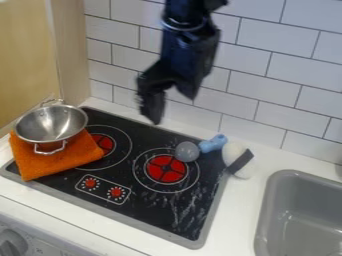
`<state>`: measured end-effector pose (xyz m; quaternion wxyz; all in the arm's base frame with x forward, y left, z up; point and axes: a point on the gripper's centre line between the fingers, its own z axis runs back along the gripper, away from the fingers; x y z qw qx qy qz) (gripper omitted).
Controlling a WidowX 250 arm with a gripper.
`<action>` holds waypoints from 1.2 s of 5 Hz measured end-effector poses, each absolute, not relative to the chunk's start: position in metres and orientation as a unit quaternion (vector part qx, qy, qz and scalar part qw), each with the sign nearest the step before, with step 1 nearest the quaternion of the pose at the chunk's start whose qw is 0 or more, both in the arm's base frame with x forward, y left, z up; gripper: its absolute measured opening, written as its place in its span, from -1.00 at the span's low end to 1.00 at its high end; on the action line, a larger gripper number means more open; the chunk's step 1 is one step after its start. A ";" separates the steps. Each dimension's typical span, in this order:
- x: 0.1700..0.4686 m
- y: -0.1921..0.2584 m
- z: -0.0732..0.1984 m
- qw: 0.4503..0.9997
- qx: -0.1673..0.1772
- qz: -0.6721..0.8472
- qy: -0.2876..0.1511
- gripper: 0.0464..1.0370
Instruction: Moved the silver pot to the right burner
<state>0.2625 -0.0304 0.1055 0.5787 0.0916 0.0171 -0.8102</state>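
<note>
The silver metal pot with two loop handles [51, 125] sits on a folded orange cloth [41, 167] at the left side of the black cooktop with red burner centres [137, 202]. The black two-finger gripper [173, 109] hangs above the rear of the cooktop, to the right of the pot in the view and well apart from it. Its fingers stand apart, with white wall tile [270, 65] showing between them, and they hold nothing. The right burner [165, 170] lies well apart from the pot.
</note>
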 end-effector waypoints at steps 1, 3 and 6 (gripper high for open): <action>0.254 -0.008 0.112 0.516 0.057 -0.852 0.061 0.92; 0.262 0.022 0.115 0.396 0.046 -0.912 0.090 0.92; 0.276 0.065 0.087 0.279 0.064 -0.932 0.221 0.92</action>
